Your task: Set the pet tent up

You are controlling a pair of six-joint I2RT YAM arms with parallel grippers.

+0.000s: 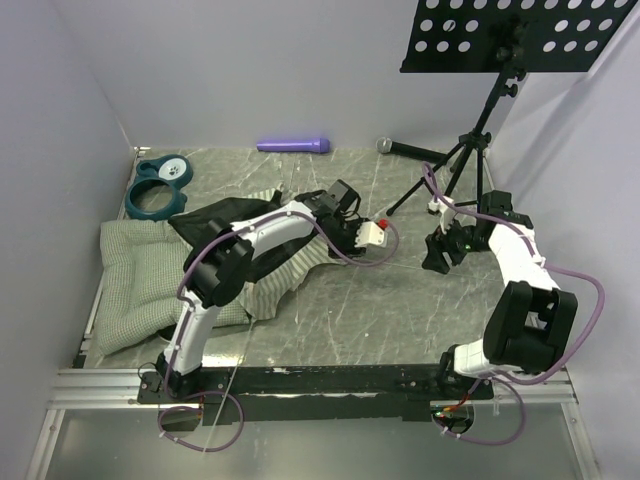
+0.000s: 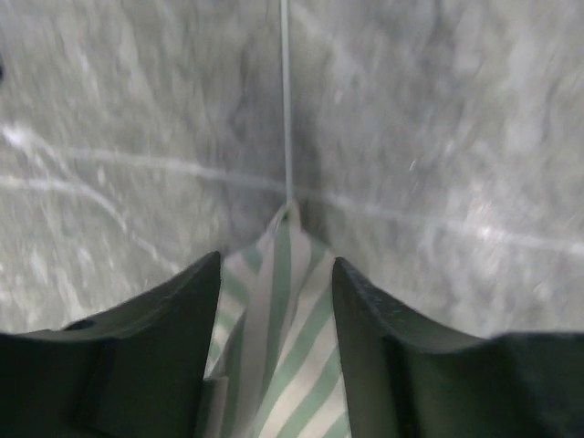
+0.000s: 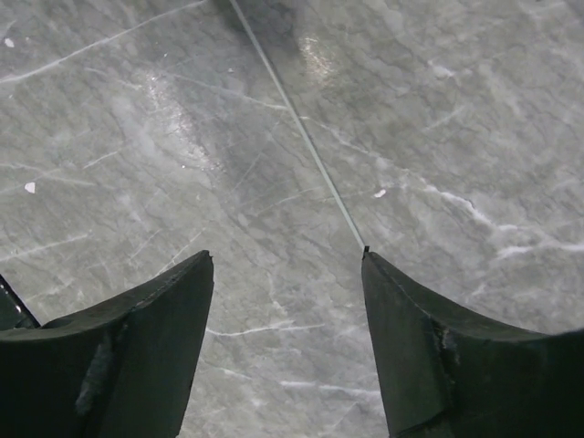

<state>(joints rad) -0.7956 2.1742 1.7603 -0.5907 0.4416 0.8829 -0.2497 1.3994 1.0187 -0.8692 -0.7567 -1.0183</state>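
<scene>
The pet tent (image 1: 262, 262) lies crumpled left of centre, green-and-white striped fabric with its black lining turned up. My left arm reaches across it. In the left wrist view a pointed striped corner (image 2: 285, 315) of the tent lies between the fingers of my left gripper (image 2: 276, 266), whose jaws stand apart on either side of it. A thin white pole (image 2: 286, 109) runs on from that corner's tip across the floor. My right gripper (image 3: 287, 257) hovers open over bare marble, and the pole runs out of sight beneath its right finger (image 3: 376, 269).
A green-checked quilted cushion (image 1: 140, 285) lies at the far left, partly under the tent. A blue double pet bowl (image 1: 158, 186) sits behind it. A purple stick (image 1: 293, 145), a microphone (image 1: 400, 148) and a music stand's tripod (image 1: 470, 150) stand at the back.
</scene>
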